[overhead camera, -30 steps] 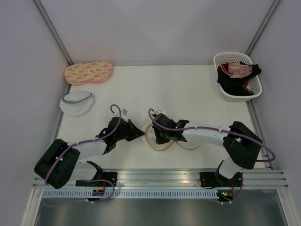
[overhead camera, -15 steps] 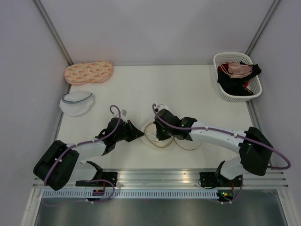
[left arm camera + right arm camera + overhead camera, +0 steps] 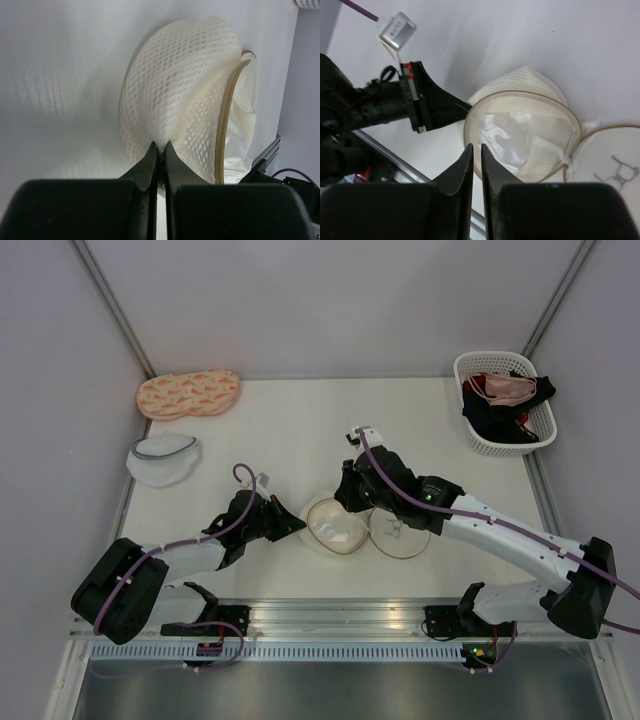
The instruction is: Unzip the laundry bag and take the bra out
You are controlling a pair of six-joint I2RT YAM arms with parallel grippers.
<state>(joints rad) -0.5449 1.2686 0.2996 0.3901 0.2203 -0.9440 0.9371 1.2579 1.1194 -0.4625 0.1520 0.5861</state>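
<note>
The left tool (image 3: 159,148) is clamping shut on a fold of the bag (image 3: 170,90), pinching the cream mesh at the lower left edge of the dome in the wrist view. The bag is lying just below the middle of the top view, on the bench (image 3: 300,430), between the two arms. Its zip (image 3: 226,110) is running open along the rim, and the dome is gaping upward.

The right tool (image 3: 476,148) is hanging over the bag, clear of it, with its jaws drawn almost together and nothing between them. In the top view it is sitting just at the bag's upper right.

The bra (image 3: 507,137) is lying inside the open bag, showing as glossy white fabric within the zip ring. The bag's flat face (image 3: 615,165), bearing the small black symbol, is lying folded out to the lower right of the right wrist view, touching the dome.

Well apart, a white basket (image 3: 470,375) is standing in the upper right of the top view, holding a pink garment (image 3: 505,390) and a black garment (image 3: 490,420). A peach pouch (image 3: 188,394) is lying at the upper left, and a white pouch (image 3: 163,460) is lying just below it.
</note>
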